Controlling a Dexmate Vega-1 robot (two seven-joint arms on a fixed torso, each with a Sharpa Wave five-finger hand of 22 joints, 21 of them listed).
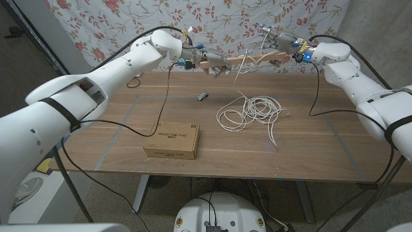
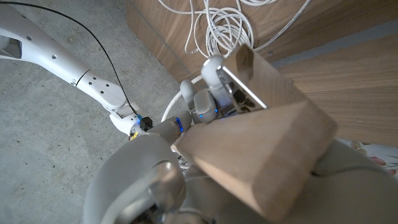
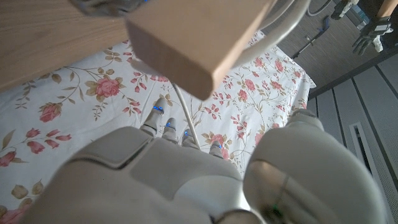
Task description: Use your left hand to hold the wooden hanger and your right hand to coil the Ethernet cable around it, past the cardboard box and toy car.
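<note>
In the head view the left hand (image 1: 193, 59) was raised above the far edge of the brown wooden table (image 1: 322, 148), its fingers closed around one end of the pale wooden hanger (image 1: 241, 60), which ran level across to the right hand (image 1: 283, 42). The left wrist view showed that grip from close by: the hanger's (image 2: 273, 149) thick cut end sat in the left hand's (image 2: 186, 180) grey fingers, with the right hand (image 2: 211, 99) just beyond it.

On the table, toward the near left, lay a flat brown cardboard box (image 1: 171, 140) with dark print on its lid. Farther back, near the middle, sat a small dark toy car (image 1: 202, 97), well apart from the box.

To the right of the car lay the white Ethernet cable (image 1: 252, 111) in a loose heap of loops, one strand trailing toward the near edge and another rising to the hanger. The same loops (image 2: 227, 25) showed in the left wrist view.

The right hand was at the hanger's far end, against the flowered cloth backdrop (image 1: 129, 19). In the right wrist view a white strand (image 3: 186, 118) ran up from the right hand's (image 3: 186, 180) fingers, close under the hanger's (image 3: 199, 37) end; I could not tell whether the fingers were pinching it.
</note>
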